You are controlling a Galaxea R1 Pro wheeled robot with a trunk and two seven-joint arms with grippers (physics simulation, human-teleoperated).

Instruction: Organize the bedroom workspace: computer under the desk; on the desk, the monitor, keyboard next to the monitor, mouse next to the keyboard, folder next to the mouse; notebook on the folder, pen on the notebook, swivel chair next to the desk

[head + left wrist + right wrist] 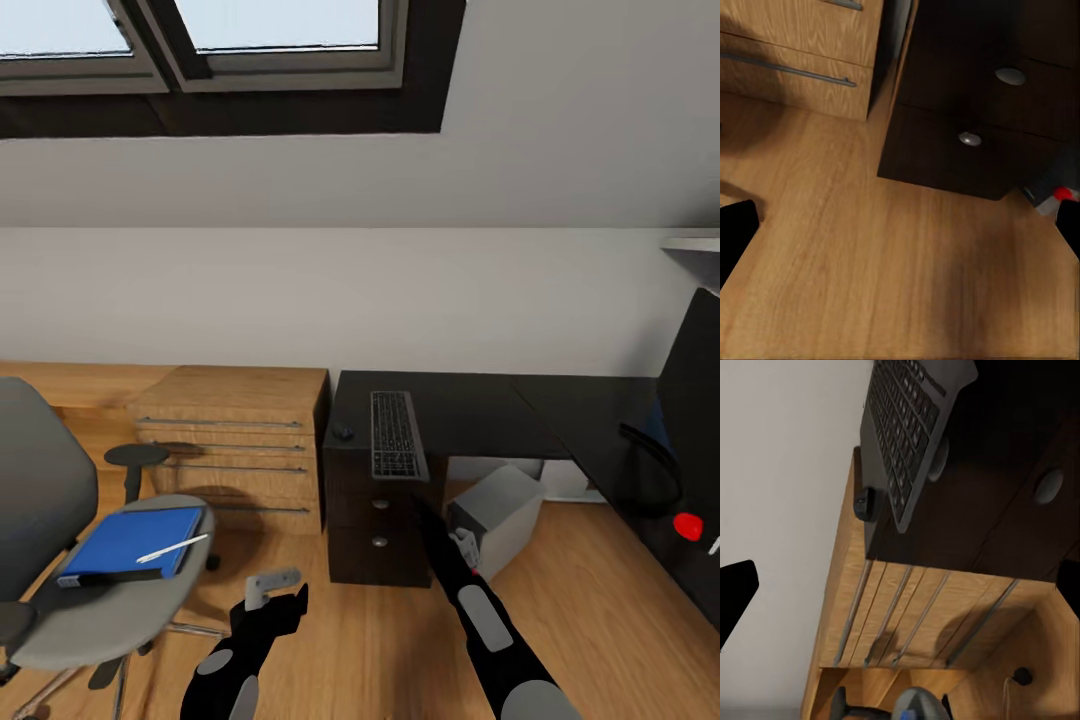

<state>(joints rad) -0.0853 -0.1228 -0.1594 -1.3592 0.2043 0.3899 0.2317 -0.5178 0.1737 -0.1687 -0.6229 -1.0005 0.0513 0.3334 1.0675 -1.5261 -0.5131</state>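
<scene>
The swivel chair [60, 590] stands at the left with the blue folder [125, 540] on its seat and the white pen [172, 548] lying on the folder. The notebook is out of view. On the black desk [470, 410] lie the keyboard [397, 435] [907, 420] and, beside it, the small dark mouse [344, 432] [865, 503]. The monitor [695, 380] stands on the desk's right wing. Under the desk sits the grey computer [500, 512]. My left gripper [270, 590] hangs open over the floor. My right gripper [428, 515] is open in front of the desk drawers.
A low light-wood chest of drawers [235, 440] [787, 52] stands between the chair and the desk. The desk's dark drawers with silver knobs [971, 139] face me. Wood floor [870, 285] lies in front, with a white wall and a window above.
</scene>
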